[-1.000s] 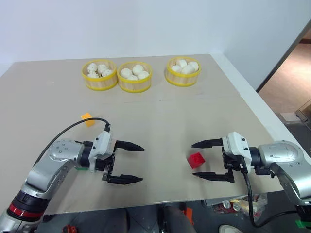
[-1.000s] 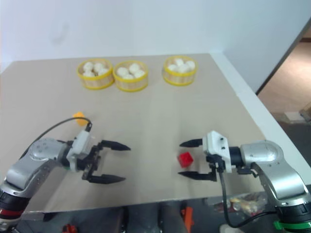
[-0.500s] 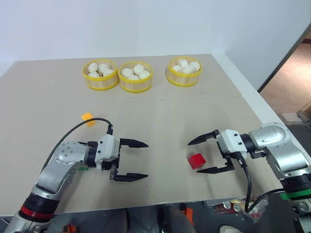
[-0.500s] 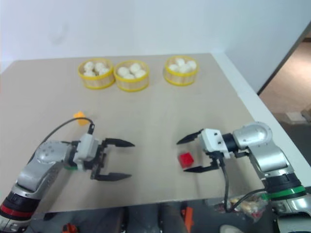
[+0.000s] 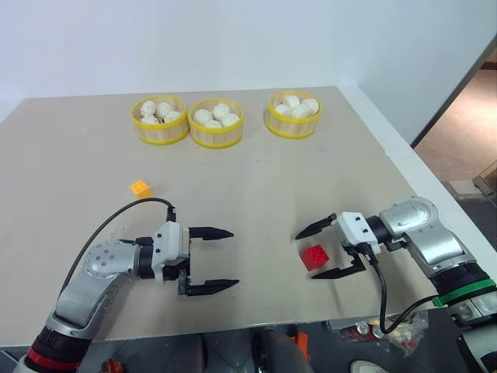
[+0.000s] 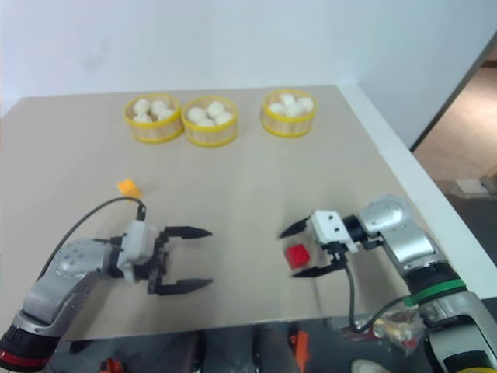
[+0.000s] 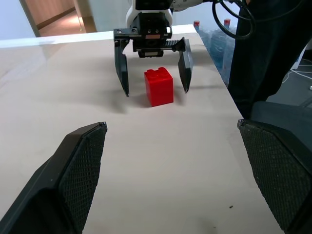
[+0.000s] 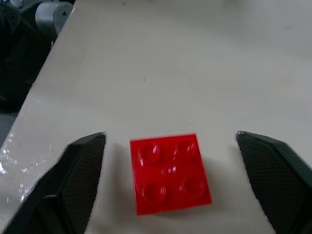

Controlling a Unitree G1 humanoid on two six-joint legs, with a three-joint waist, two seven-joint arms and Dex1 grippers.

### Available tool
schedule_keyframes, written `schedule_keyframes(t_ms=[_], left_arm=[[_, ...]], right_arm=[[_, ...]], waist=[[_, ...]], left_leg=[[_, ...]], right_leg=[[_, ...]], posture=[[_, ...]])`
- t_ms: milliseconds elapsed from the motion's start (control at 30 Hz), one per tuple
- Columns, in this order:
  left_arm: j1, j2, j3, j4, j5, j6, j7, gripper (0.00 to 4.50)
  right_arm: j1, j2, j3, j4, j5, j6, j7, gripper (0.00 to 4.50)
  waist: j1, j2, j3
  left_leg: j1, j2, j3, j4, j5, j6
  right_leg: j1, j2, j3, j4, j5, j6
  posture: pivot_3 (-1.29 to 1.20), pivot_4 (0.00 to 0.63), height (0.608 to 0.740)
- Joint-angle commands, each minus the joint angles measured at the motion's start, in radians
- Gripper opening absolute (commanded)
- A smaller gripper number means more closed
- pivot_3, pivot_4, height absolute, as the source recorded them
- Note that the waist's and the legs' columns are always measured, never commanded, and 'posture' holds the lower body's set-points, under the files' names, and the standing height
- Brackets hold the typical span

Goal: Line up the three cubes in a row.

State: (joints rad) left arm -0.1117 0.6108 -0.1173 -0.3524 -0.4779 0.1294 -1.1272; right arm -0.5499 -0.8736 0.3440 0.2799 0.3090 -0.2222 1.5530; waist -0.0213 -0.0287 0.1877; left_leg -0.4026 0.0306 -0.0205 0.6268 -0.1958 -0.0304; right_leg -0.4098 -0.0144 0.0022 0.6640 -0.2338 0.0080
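Note:
A red cube (image 5: pixel 315 257) with a studded top sits near the table's front edge. My right gripper (image 5: pixel 306 255) is open and tilted down, with one finger on each side of the cube and a gap on both sides. The right wrist view shows the red cube (image 8: pixel 168 173) between the fingers (image 8: pixel 80 165). A yellow-orange cube (image 5: pixel 140 188) lies to the left of the table's middle. My left gripper (image 5: pixel 233 258) is open and holds nothing, pointing level toward the red cube (image 7: pixel 159 86). The green cube is hidden.
Three yellow-rimmed baskets of white buns (image 5: pixel 159 119) (image 5: pixel 217 122) (image 5: pixel 293 113) stand in a row at the back of the tan table (image 5: pixel 256 179). The table's front edge runs just below both grippers, and its right edge passes under my right arm.
My right arm has swung its elbow up and tipped the gripper down around the red cube, and its fingers have stayed just as open. The left gripper has stayed about where it was.

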Motion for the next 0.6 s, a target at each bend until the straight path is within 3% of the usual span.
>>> schedule_keyframes(t_ms=[33,200,400,500,600], left_arm=[[0.018,0.007,0.023,-0.025,0.011,-0.041,0.001,4.50],[0.039,0.008,0.028,0.023,0.027,-0.104,-0.020,4.50],[0.042,0.004,0.028,0.059,0.034,-0.140,-0.034,4.50],[0.048,0.006,0.039,0.068,0.037,-0.135,-0.018,4.50],[0.053,0.003,0.052,0.074,0.036,-0.131,0.001,4.50]], right_arm=[[-0.024,-0.003,-0.003,0.016,0.013,-0.047,0.061,3.00],[-0.028,0.000,0.002,0.029,0.017,-0.055,0.061,1.31],[-0.017,0.006,-0.030,-0.017,0.032,0.033,0.056,1.27],[-0.046,0.022,-0.030,-0.099,0.048,0.234,-0.012,1.27],[-0.105,0.104,-0.040,-0.123,0.048,0.436,-0.144,1.27]], waist=[[0.000,0.000,0.000],[0.000,0.000,0.000],[0.000,0.000,0.000],[0.000,0.000,0.000],[-0.003,0.000,0.000]], left_leg=[[0.000,0.000,0.000,0.000,0.000,0.000],[0.000,0.000,0.000,0.000,0.000,0.000],[0.000,0.000,0.000,0.001,0.000,0.000],[0.000,0.000,0.000,0.000,0.000,0.000],[0.001,0.002,0.000,0.000,0.000,0.000]], right_leg=[[0.000,0.000,0.000,0.000,0.000,0.000],[0.000,0.000,0.000,0.000,0.000,-0.001],[0.000,0.000,0.000,0.000,0.000,-0.001],[0.000,0.000,0.001,0.000,0.001,-0.001],[0.000,0.002,0.001,0.001,0.001,-0.002]], posture=[[0.00,0.150,0.740],[0.00,0.150,0.740],[0.00,0.150,0.740],[0.00,0.150,0.740],[0.00,0.150,0.740]])
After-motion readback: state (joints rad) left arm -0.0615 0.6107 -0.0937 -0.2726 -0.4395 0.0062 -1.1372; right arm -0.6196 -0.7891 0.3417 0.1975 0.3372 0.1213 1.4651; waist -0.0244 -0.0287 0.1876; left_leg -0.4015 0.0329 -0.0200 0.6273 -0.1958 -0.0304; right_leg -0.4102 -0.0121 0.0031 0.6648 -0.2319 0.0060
